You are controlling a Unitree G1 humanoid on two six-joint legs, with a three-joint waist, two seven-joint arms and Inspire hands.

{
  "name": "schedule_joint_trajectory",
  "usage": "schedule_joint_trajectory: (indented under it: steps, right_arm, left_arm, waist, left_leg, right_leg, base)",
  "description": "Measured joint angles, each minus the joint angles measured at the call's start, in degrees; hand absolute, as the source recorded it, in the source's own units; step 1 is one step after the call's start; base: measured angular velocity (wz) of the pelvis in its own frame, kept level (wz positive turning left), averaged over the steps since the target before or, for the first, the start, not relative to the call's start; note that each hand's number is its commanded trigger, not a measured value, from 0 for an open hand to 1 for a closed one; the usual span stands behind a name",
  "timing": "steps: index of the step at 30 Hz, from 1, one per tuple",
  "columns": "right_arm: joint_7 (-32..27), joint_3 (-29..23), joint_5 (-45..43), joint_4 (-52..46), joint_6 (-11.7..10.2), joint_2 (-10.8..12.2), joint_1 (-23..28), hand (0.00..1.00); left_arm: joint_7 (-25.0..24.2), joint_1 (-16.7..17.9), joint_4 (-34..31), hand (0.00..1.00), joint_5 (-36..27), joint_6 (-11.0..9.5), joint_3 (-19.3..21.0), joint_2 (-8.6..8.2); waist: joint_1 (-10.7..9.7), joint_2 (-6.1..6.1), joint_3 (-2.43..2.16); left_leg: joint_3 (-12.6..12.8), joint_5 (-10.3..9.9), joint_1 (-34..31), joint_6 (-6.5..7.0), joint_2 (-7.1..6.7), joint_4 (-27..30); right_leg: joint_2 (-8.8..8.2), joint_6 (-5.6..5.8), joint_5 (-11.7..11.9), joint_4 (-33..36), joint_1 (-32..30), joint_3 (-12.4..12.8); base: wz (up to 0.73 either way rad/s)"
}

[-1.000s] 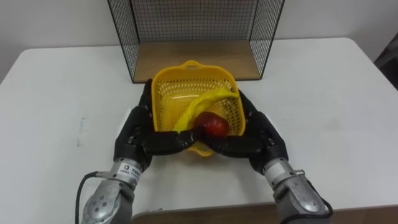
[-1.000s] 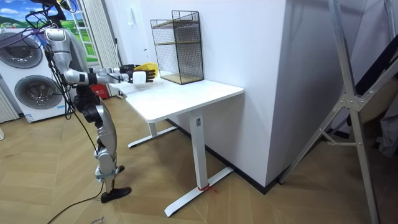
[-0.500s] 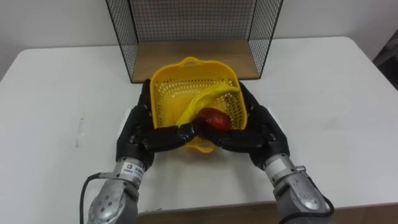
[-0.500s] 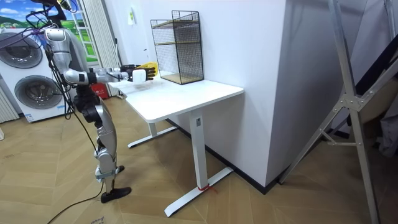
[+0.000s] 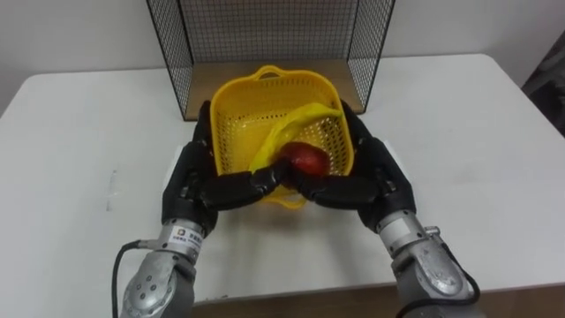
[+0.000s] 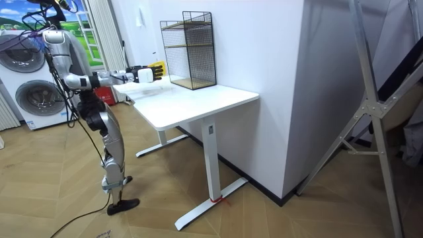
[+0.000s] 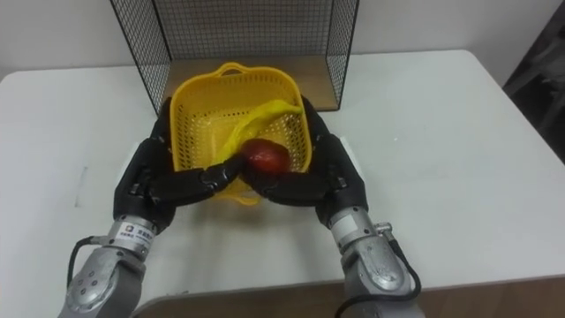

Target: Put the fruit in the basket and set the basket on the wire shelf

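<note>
over the white tabletop (image 5: 75,132), just before the wire shelf (image 5: 265,31), i held the yellow basket (image 5: 237,141) clasped from both sides, my left hand (image 5: 196,181) and right hand (image 5: 380,181) each curled round a side, thumbs along its near rim. inside lay the banana (image 5: 296,124) and a red apple (image 5: 303,159).

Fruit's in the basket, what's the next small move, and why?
Probably ease the yellow basket forward onto the wire shelf base: banana and red fruit are inside, the left robot hand and right robot hand clasp it, and its far rim reaches the shelf's front.
</note>
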Motion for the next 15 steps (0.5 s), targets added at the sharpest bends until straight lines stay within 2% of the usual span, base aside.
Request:
schedule_joint_trajectory:
  steps: [2,3,4,5,6,7,8,9,10,11,12,13,14,15]
  right_arm:
    - [0.0,0.1,0.3,0.0,0.0,-0.1,0.0,0.0]
    - [0.0,0.1,0.3,0.0,0.0,-0.2,0.0,0.0]
    - [0.0,0.1,0.3,0.0,0.0,-0.2,0.0,0.0]
    - [0.0,0.3,0.3,0.1,0.0,-0.3,0.0,0.0]
    - [0.0,0.3,0.3,0.2,0.0,-0.4,0.0,0.0]
    - [0.1,0.4,0.3,0.4,-0.1,-0.6,0.1,0.0]
    - [0.1,0.6,0.2,0.4,-0.1,-0.9,0.1,0.0]
    - [0.2,0.7,0.2,0.4,-0.1,-0.7,0.1,0.0]
    - [0.3,1.1,0.3,0.4,-0.1,-0.9,0.1,0.0]
    - [0.4,1.5,0.4,0.6,-0.3,-0.9,0.0,0.0]
    - [0.4,1.3,0.5,0.7,-0.6,-1.0,0.0,0.0]
    - [0.4,0.5,0.5,0.9,-0.8,-1.1,0.0,0.0]
    - [0.4,0.0,0.4,1.1,-0.8,-1.1,0.0,0.0]
    - [0.4,0.0,0.5,1.2,-0.8,-1.2,0.0,0.0]
  left_arm:
    - [0.0,0.0,-0.1,0.0,0.0,-0.2,0.3,0.0]
    - [0.0,0.0,0.0,0.0,-0.1,-0.2,0.4,0.03]
    - [0.1,0.0,0.0,0.0,-0.1,-0.3,0.4,0.04]
    - [0.1,0.0,0.0,0.0,-0.1,-0.4,0.5,0.18]
    - [0.1,0.0,0.1,0.0,-0.1,-0.4,0.5,0.31]
    - [0.0,0.1,0.4,0.0,-0.1,-0.6,0.4,0.24]
    - [0.0,0.4,0.6,0.0,-0.1,-1.0,0.4,0.37]
    - [0.0,0.7,0.6,0.0,-0.1,-1.3,0.6,0.54]
    - [0.0,0.9,0.6,0.0,-0.1,-1.4,0.6,0.65]
    - [0.0,0.8,0.6,0.0,-0.1,-1.6,0.9,0.83]
    - [0.0,0.6,0.6,0.0,-0.1,-1.7,0.7,0.76]
    - [0.0,0.5,0.6,0.0,0.0,-1.9,-0.1,0.09]
    - [0.0,0.7,0.6,0.0,0.1,-2.0,-0.4,-0.25]
    - [-0.1,0.7,0.6,0.0,0.1,-2.1,-0.2,-0.2]
  waist:
    - [0.5,-0.08,0.04]
    - [0.7,-0.15,0.06]
    - [1.1,-0.19,0.06]
    - [1.1,-0.36,0.12]
    - [1.2,-0.47,0.09]
    - [1.3,-0.23,0.18]
    - [1.9,0.24,0.01]
    - [2.3,0.22,0.02]
    - [2.5,-0.02,0.1]
    - [2.2,-0.66,0.3]
    - [1.7,-0.88,0.29]
    - [1.3,-1.2,0.32]
    - [1.8,-1.21,0.3]
    - [2.5,-1.2,0.27]
  left_leg:
    - [0.0,-4.1,-3.1,-0.68,2.23,7.2]
    - [0.0,-5.0,-3.9,-0.89,2.86,9.3]
    - [-0.3,-6.7,-5.2,-1.43,4.03,13.2]
    - [-0.8,-7.6,-6.4,-1.82,4.87,17.0]
    - [-1.1,-7.6,-7.3,-1.82,5.12,19.2]
    - [-1.7,-7.1,-9.0,-1.68,6.06,23.9]
    - [-2.0,-6.2,-10.2,-1.31,6.97,27.6]
    - [-2.1,-5.4,-10.6,-1.0,7.09,28.9]
    - [-2.6,-3.6,-12.0,-0.79,7.09,30.8]
    - [-3.3,-2.9,-14.1,-0.4,6.08,31.5]
    - [-3.3,-3.3,-15.3,0.01,4.76,30.2]
    - [-3.5,-3.6,-17.7,0.56,1.61,26.0]
    - [-2.8,-2.8,-19.6,0.45,-1.03,19.7]
    - [-2.9,-1.5,-20.1,0.58,-1.97,15.8]
  right_leg:
    - [1.06,-1.08,-3.2,6.0,-3.2,0.0]
    - [1.31,-1.39,-4.2,7.5,-4.0,0.0]
    - [1.84,-1.93,-6.1,10.5,-5.2,0.0]
    - [2.27,-2.3,-8.1,13.3,-5.9,0.1]
    - [2.3,-2.57,-9.0,14.4,-6.1,0.1]
    - [2.76,-2.89,-10.3,15.8,-6.2,0.2]
    - [3.3,-3.39,-10.8,16.7,-6.1,1.0]
    - [3.29,-3.72,-10.9,17.1,-6.1,1.6]
    - [3.31,-4.72,-10.7,17.2,-5.7,2.5]
    - [3.36,-5.35,-10.7,17.0,-5.2,3.7]
    - [3.23,-5.45,-10.9,16.9,-5.2,4.5]
    - [2.8,-5.35,-11.2,16.7,-5.2,6.3]
    - [2.47,-5.02,-11.1,15.8,-5.1,7.7]
    - [2.31,-4.86,-11.0,15.4,-5.2,8.3]
  base:
    - [-0.16]
    - [-0.12]
    - [-0.05]
    - [0.0]
    - [0.05]
    - [-0.11]
    - [-0.2]
    - [-0.32]
    - [-0.05]
    - [0.18]
    - [0.55]
    - [0.41]
    - [0.18]
    - [-0.29]
